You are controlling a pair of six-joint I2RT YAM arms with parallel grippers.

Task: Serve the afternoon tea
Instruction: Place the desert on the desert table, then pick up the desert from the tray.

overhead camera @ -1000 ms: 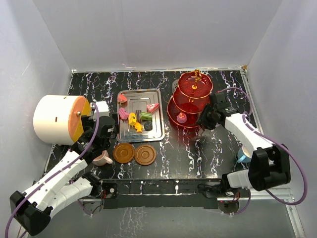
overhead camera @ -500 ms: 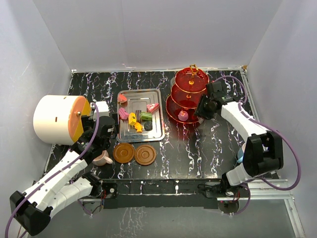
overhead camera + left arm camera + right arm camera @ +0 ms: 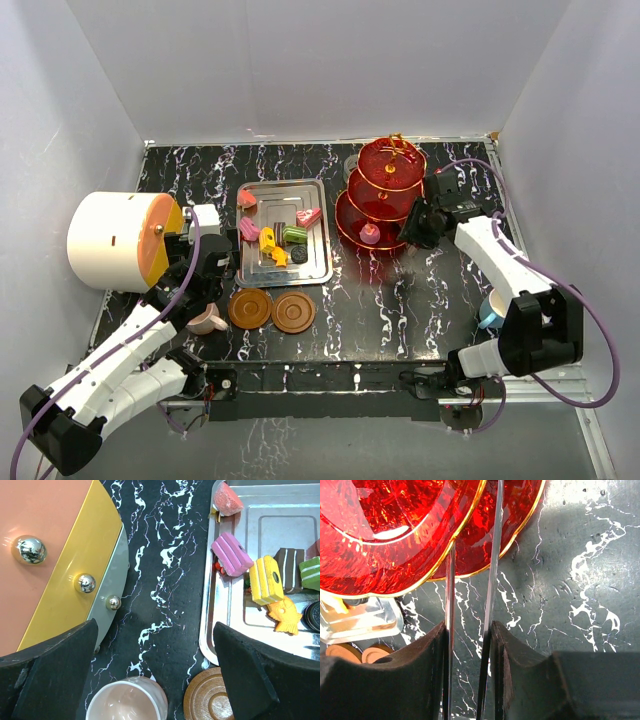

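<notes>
Since a second ago the red three-tier stand has slid toward the far edge of the worktop, near its far right corner. The right gripper is close beside the stand, its arm bent in from the right edge. The left gripper hangs with jaws wide apart over the pink cup near the near left corner. One pink sweet lies on the lowest tier — the other sweets sit in the steel tray.

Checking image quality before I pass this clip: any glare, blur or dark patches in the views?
Top external: even light, sheen on the steel tray. Left wrist: sharp, bright spots on the chrome knobs. Right wrist: white glare on the red stand.
</notes>
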